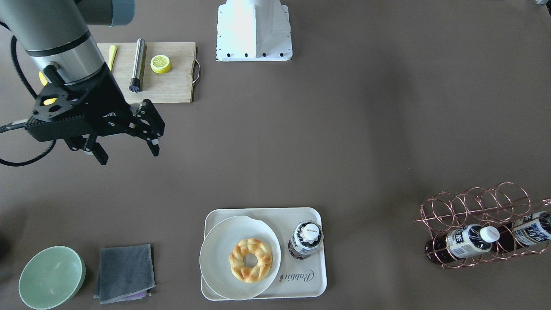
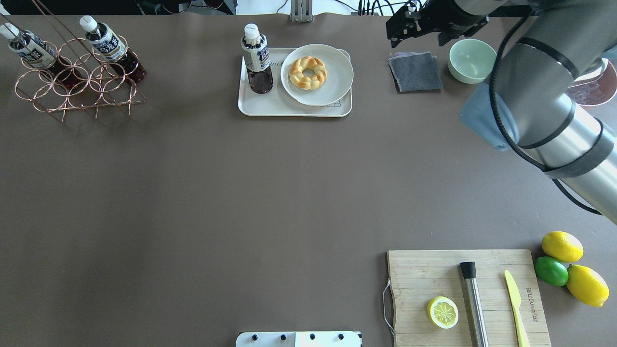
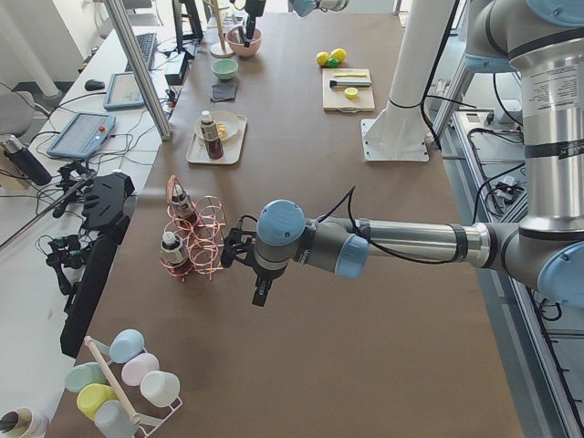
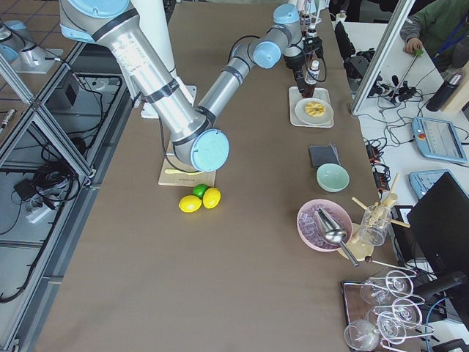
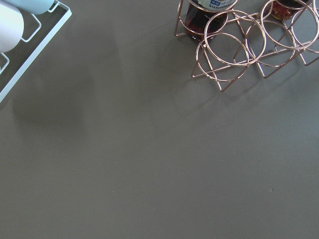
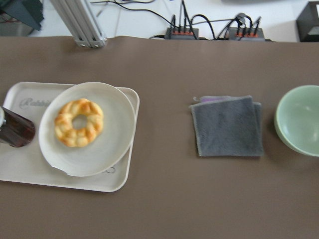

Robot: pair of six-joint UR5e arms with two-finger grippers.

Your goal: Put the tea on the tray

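Note:
One tea bottle (image 1: 306, 239) stands upright on the cream tray (image 1: 316, 277), beside the plate; it also shows in the overhead view (image 2: 256, 60) on the tray (image 2: 289, 110). Two like bottles (image 1: 469, 241) (image 1: 531, 228) lie in a copper wire rack (image 1: 478, 204). My right gripper (image 1: 129, 154) is open and empty, high above the table, away from the tray. My left gripper (image 3: 256, 283) hangs near the rack; it shows only in the exterior left view, and it is open.
A round plate (image 1: 224, 267) with a doughnut (image 1: 250, 260) fills the tray's other half. A grey cloth (image 1: 125, 273) and a green bowl (image 1: 51, 277) lie beside it. A cutting board (image 2: 467, 294) holds a lemon half, a knife and a steel cylinder.

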